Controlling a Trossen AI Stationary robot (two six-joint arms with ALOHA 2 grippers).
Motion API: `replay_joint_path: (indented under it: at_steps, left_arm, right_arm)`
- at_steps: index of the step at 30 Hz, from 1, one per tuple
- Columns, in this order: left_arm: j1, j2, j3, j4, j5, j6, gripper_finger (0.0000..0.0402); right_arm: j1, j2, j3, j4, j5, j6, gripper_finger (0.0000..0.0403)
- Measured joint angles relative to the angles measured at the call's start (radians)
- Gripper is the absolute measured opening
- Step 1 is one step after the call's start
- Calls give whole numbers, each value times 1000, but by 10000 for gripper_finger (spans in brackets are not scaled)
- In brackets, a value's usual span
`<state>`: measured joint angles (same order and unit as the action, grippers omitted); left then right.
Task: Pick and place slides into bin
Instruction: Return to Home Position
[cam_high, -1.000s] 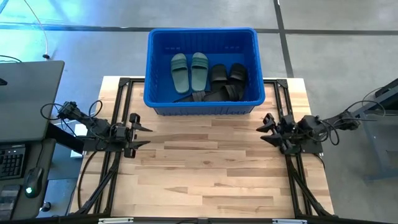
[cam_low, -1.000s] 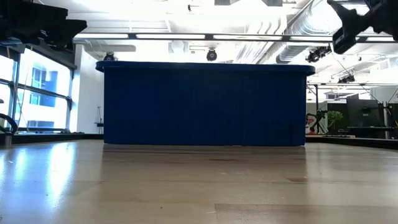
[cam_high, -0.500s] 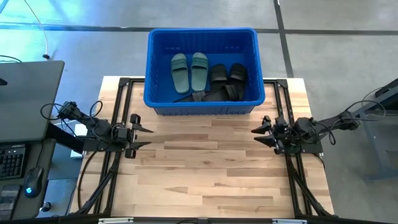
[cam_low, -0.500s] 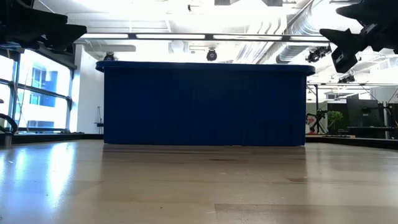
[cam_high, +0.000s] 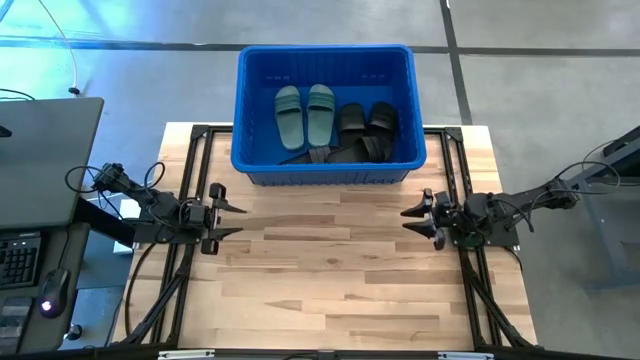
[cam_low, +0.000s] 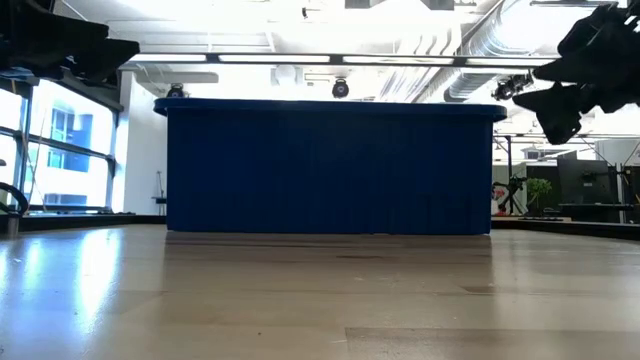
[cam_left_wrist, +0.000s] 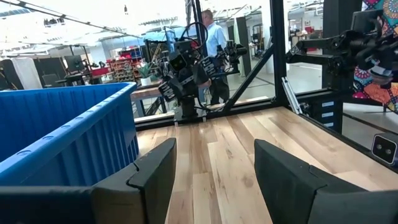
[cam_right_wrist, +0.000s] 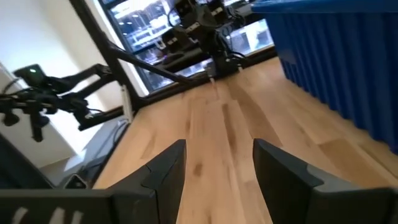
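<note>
The overhead camera tells the story. The bright blue bin (cam_high: 325, 172) sits at the 12 o'clock edge of the pale plank-wood desk (cam_high: 330, 280), and every slide in sight is inside it. The two green slides (cam_high: 290, 115) lie flat, side by side. At their 3 o'clock the black slides (cam_high: 365, 130) overlap in a rubbery heap too tangled to count.

From desk level, all of that is hidden. The bin (cam_low: 330, 165) is just a long dark ribbed wall under a rolled rim, blocking the room behind it.

The left hand (cam_high: 240, 220) hovers at the desk's 9 o'clock, pointing in toward the centre. Its own camera shows both dark fingers (cam_left_wrist: 155, 180) spread wide, with bare wood between them and nothing gripped. That view also catches the bin's ribbed wall (cam_left_wrist: 68, 143) close alongside. Across the desk it shows the other arm and, beyond that, a person (cam_left_wrist: 214, 43) standing in the workshop.

The right hand (cam_high: 404, 219) mirrors it at 3 o'clock, and in the low view it hangs high in the corner (cam_low: 560, 95). Its fingers (cam_right_wrist: 165, 177) are parted just as wide and hold nothing, with the bin's ribbed side (cam_right_wrist: 336, 68) running past.

Black frame rails (cam_high: 190, 170) border both desk ends. Off the desk at 9 o'clock there is a keyboard (cam_high: 15, 260).
</note>
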<state>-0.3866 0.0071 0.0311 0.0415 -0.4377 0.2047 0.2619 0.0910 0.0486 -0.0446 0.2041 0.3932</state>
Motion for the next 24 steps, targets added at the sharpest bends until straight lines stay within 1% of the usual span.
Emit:
replay_joint_path:
  at_steps: [2, 7, 24]
  left_arm:
    - [0, 0, 0, 0, 0, 0, 200]
    - [0, 0, 0, 0, 0, 0, 200]
    - [0, 0, 0, 0, 0, 0, 200]
  right_arm:
    - [0, 0, 0, -10, 13, 3, 179]
    - [0, 0, 0, -22, 16, 76, 179]
    - [0, 0, 0, -24, 14, 78, 179]
